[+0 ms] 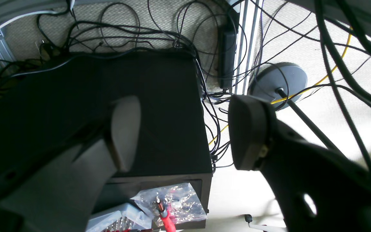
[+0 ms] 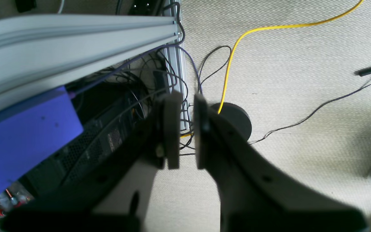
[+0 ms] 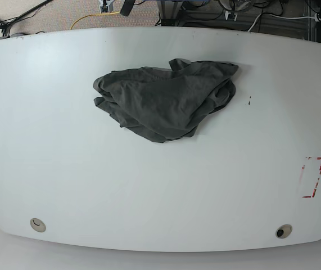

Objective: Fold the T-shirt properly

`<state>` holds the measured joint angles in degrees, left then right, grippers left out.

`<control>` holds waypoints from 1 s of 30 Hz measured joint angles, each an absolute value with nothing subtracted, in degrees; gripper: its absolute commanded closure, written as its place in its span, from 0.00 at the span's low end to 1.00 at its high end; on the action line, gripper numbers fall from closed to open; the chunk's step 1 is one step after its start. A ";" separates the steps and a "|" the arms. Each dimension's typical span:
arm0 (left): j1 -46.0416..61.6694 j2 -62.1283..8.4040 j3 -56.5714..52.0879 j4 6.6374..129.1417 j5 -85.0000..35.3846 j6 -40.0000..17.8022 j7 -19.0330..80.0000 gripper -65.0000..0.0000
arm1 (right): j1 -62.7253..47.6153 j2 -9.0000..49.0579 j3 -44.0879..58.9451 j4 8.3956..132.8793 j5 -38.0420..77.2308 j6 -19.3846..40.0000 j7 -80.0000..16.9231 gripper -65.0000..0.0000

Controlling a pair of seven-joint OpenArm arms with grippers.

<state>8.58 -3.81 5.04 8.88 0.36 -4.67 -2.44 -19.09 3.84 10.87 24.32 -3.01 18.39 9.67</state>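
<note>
The T-shirt [image 3: 166, 101] lies crumpled in a dark grey heap on the white table [image 3: 160, 191], a little behind its middle. Only small parts of the arms show at the top edge of the base view. In the left wrist view my left gripper [image 1: 185, 129] is open wide with nothing between its fingers, hanging off the table above a black box and the floor. In the right wrist view my right gripper [image 2: 187, 129] has its pads nearly together with only a slim gap, empty, over carpet beside the frame.
A red-marked rectangle [image 3: 312, 177] sits near the table's right edge, and two round holes [image 3: 37, 225] [image 3: 284, 231] lie along the front edge. Under the arms are tangled cables, a black box [image 1: 159, 112], a round grey stand base [image 1: 279, 80] and an aluminium rail [image 2: 76, 35].
</note>
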 measured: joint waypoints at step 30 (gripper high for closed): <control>10.26 -4.01 4.86 9.06 0.78 -4.54 -8.80 0.39 | -16.64 3.66 10.87 25.61 -4.29 18.04 9.85 0.90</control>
